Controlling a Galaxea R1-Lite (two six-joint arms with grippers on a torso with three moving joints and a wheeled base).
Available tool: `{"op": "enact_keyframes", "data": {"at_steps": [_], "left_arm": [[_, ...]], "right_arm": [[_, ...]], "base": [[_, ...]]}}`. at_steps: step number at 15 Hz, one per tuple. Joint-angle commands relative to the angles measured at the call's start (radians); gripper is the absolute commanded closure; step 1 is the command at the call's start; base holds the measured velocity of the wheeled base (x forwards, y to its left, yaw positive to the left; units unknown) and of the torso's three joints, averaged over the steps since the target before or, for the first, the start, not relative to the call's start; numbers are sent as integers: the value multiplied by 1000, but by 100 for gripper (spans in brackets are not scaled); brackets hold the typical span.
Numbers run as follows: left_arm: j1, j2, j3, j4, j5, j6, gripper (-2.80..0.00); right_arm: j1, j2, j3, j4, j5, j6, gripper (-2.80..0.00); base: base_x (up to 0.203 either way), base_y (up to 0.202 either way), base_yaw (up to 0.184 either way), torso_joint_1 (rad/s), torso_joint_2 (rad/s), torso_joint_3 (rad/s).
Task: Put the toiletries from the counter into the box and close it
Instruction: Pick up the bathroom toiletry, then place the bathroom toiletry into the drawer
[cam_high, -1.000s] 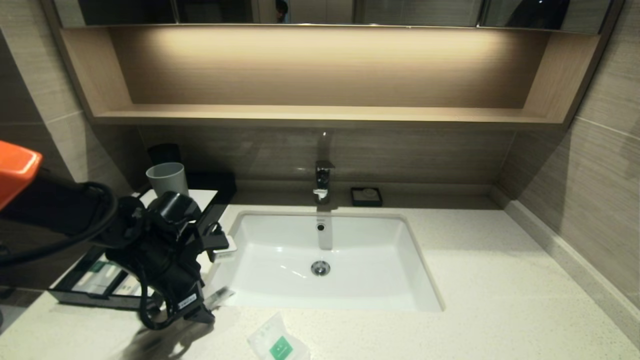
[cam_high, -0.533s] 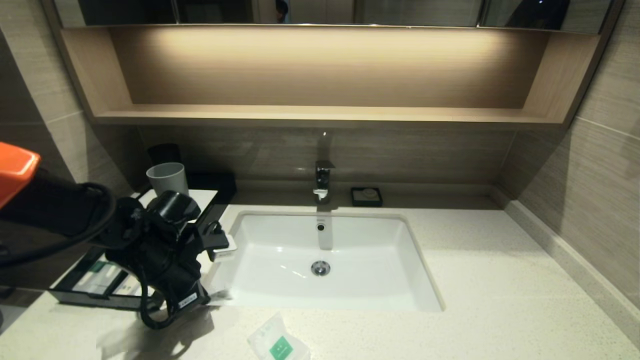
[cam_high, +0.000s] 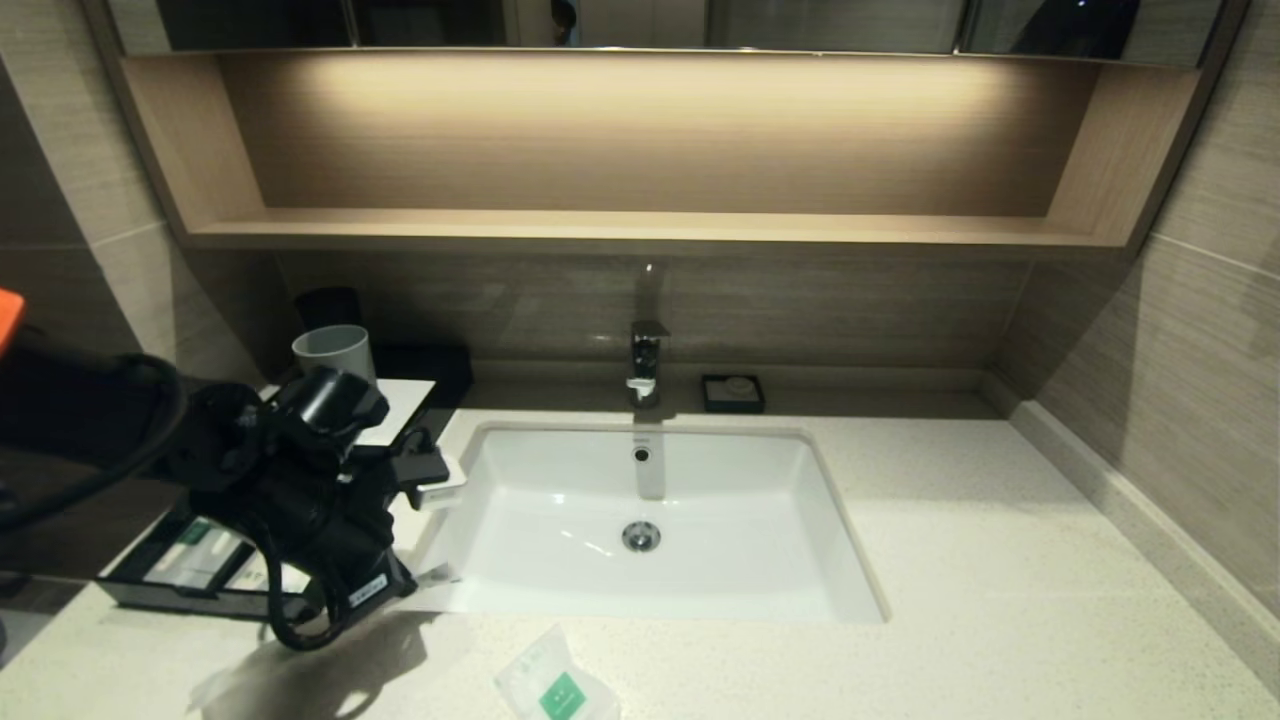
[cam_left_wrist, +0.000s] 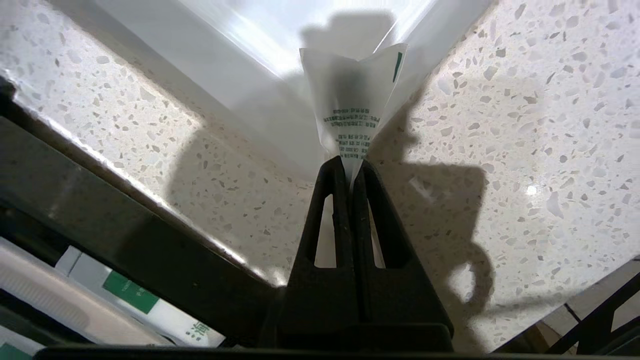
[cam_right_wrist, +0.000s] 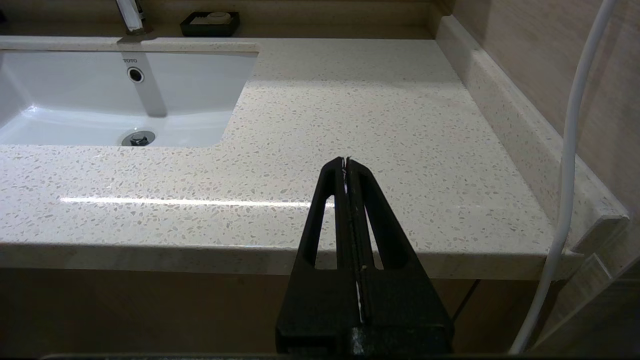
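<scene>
Left gripper (cam_left_wrist: 352, 162), at the lower left of the head view, has its fingers clamped on a clear-wrapped packet (cam_left_wrist: 355, 100) above the desk (cam_high: 900, 600) at the sink's (cam_high: 560, 470) corner. The sachet (cam_high: 553, 685) lies at bottom centre; the open box (cam_high: 190, 560) sits lower left. Right gripper (cam_right_wrist: 347, 162) is parked off the desk edge, fingers pressed together.

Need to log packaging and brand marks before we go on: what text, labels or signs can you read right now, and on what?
"TOTO": on the sink back wall, above the overflow hole.
Packet shut in the left pincer: rows of small dark print, too small to read.
Sachet on the counter: green square label, unreadable.
Green-and-white packets in the box: characters, not legible.
</scene>
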Motion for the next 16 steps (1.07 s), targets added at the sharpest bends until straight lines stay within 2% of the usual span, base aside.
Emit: {"op": "enact_keyframes", "data": {"at_steps": [1, 4, 7, 8, 9, 10, 13, 16], "left_arm": [[4, -46, -7, 5, 0, -18, 0], [7, -103, -24, 14, 1, -97, 0], [7, -143, -135, 126, 30, -249, 0], [9, -148, -187, 178, 52, -317, 0], [17, -150, -238, 235, 97, -401, 0], [32, -151, -275, 276, 145, -457, 0], [129, -140, -351, 355, 238, -544, 0], [223, -122, -408, 380, 289, -570, 0]], "right_arm": [[0, 0, 2, 0, 0, 0, 0], [0, 0, 0, 0, 0, 0, 0], [0, 0, 1, 0, 0, 0, 0], [0, 0, 0, 0, 0, 0, 0], [0, 0, 2, 0, 0, 0, 0], [0, 0, 2, 0, 0, 0, 0], [0, 0, 0, 0, 0, 0, 0], [0, 0, 0, 0, 0, 0, 0]], "base": [[0, 0, 0, 0, 0, 0], [0, 0, 0, 0, 0, 0], [0, 0, 0, 0, 0, 0], [0, 0, 0, 0, 0, 0], [0, 0, 0, 0, 0, 0], [0, 0, 0, 0, 0, 0], [0, 0, 0, 0, 0, 0], [0, 0, 0, 0, 0, 0]]}}
